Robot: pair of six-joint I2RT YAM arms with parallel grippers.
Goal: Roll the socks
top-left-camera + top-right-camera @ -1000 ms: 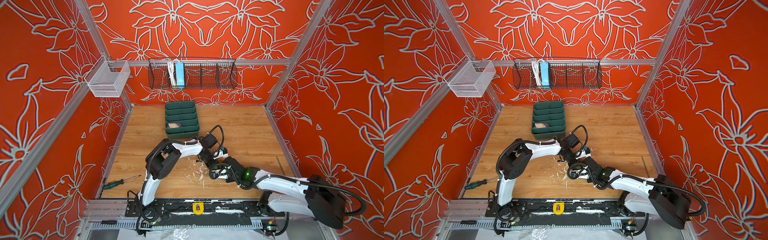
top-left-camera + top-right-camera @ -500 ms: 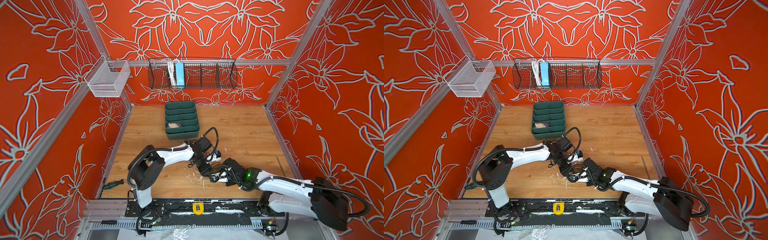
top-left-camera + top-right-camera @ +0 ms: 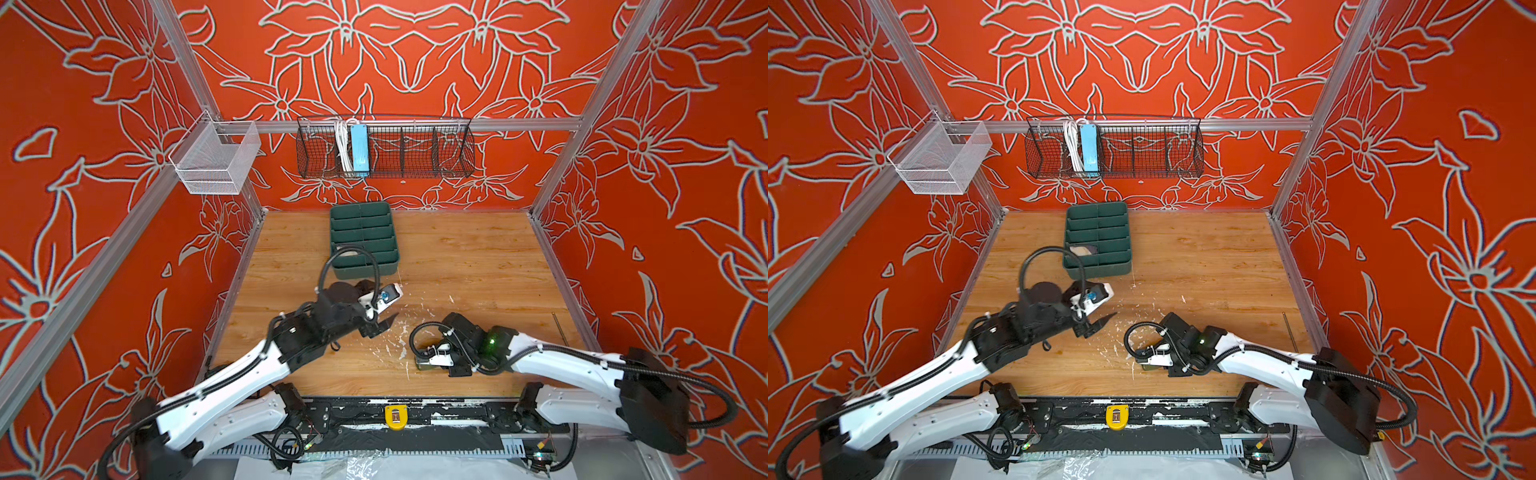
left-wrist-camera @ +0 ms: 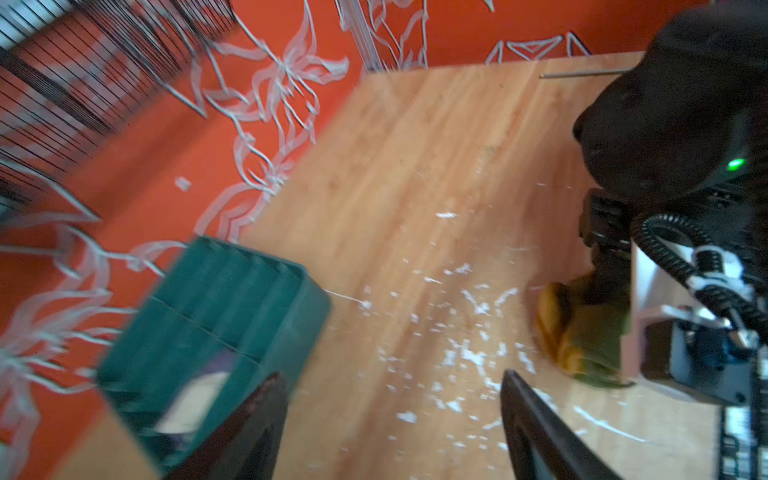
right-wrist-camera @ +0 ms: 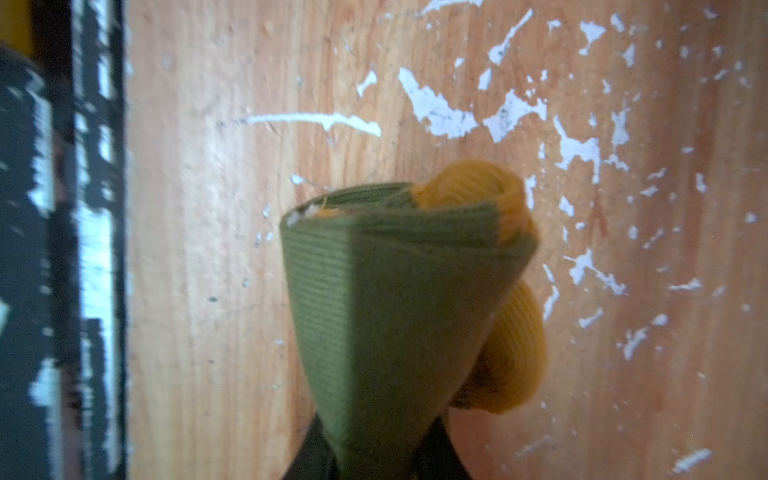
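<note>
The right gripper (image 5: 374, 455) pinches the rolled olive sock (image 5: 395, 291) above the table (image 5: 208, 208).

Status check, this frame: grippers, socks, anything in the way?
Left gripper open, empty. Right gripper shut on rolled olive sock. Purple sock in tray. No obstruction seen.

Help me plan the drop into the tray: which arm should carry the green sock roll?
Right. The right claw grips the roll; the left claw is open, empty and apart from it, though nearer the tray.
</note>
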